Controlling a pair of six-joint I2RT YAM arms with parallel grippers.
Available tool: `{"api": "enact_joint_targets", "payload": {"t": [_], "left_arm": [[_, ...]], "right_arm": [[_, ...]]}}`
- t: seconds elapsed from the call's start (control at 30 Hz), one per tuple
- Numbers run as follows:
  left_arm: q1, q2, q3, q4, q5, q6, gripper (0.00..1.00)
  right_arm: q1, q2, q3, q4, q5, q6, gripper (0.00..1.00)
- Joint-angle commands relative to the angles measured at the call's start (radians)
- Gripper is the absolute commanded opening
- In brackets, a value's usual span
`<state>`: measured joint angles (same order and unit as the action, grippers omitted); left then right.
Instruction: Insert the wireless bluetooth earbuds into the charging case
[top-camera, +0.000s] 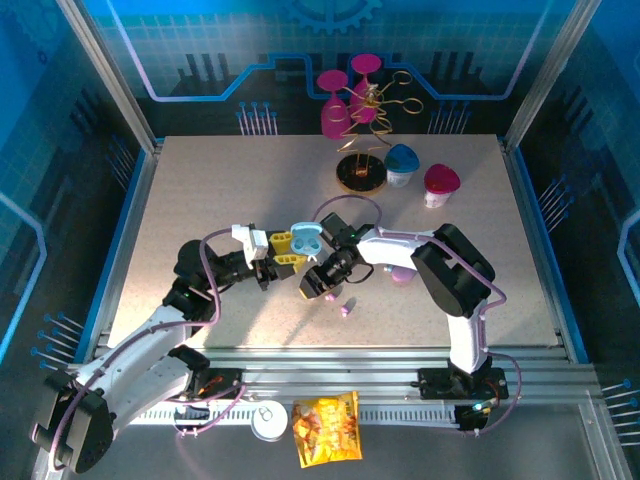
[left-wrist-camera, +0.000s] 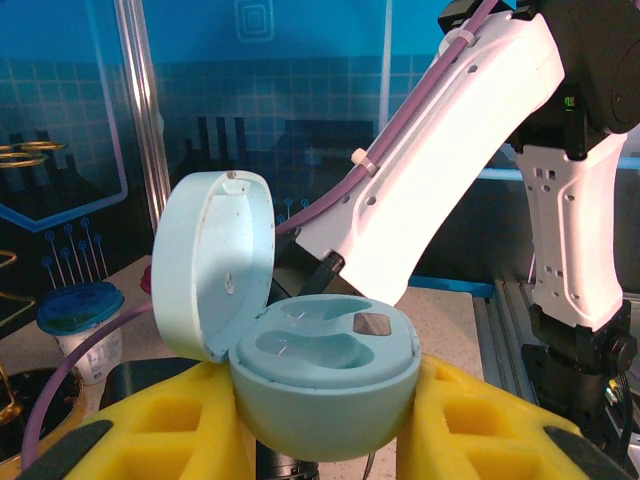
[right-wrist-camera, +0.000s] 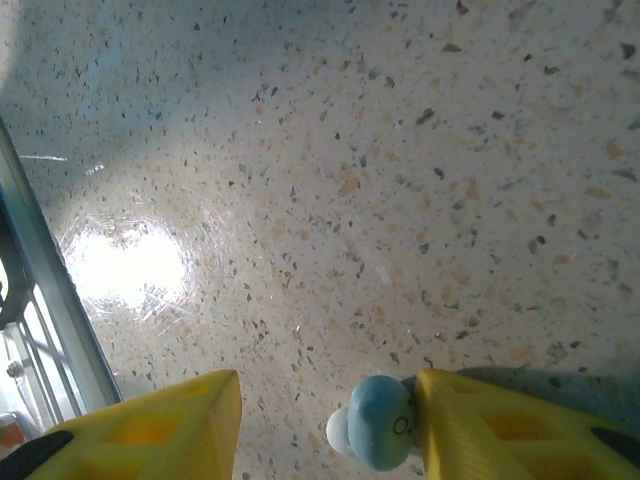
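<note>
left gripper (left-wrist-camera: 325, 432): clamped on the blue charging case (left-wrist-camera: 325, 385), one yellow finger on each side.
lid (left-wrist-camera: 212, 262): swung up, case open.
right gripper (right-wrist-camera: 325, 405): jaws part-way apart, gripping nothing; low over the table (right-wrist-camera: 350, 150), just on the arm-base side of the case.
pale blue earbud (right-wrist-camera: 373, 436): outside the case, touching one right-gripper finger, clear of the other.
lilac-pink earbud (top-camera: 347, 309): on the table, near the case.
</note>
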<state>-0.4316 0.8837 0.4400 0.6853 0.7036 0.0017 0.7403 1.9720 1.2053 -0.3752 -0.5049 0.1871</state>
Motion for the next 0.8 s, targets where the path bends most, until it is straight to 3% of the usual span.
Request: {"api": "enact_joint_targets", "payload": {"t": [0.0,0.5,0.77], "left_arm": [[0.008,-0.002,-0.004,0.029,0.013,0.017,0.18],[0.007,-0.028,-0.021,0.02,0.005,0.018,0.18],[0.007,-0.04,-0.027,0.017,0.002,0.018,0.18]], "right_arm": [[0.013,-0.004,-0.022,-0.01,-0.036,0.015,0.48],[0.012,-0.001,-0.036,0.015,-0.043,0.034,0.25],[0.013,0.009,-0.039,0.012,-0.026,0.04,0.24]]}}
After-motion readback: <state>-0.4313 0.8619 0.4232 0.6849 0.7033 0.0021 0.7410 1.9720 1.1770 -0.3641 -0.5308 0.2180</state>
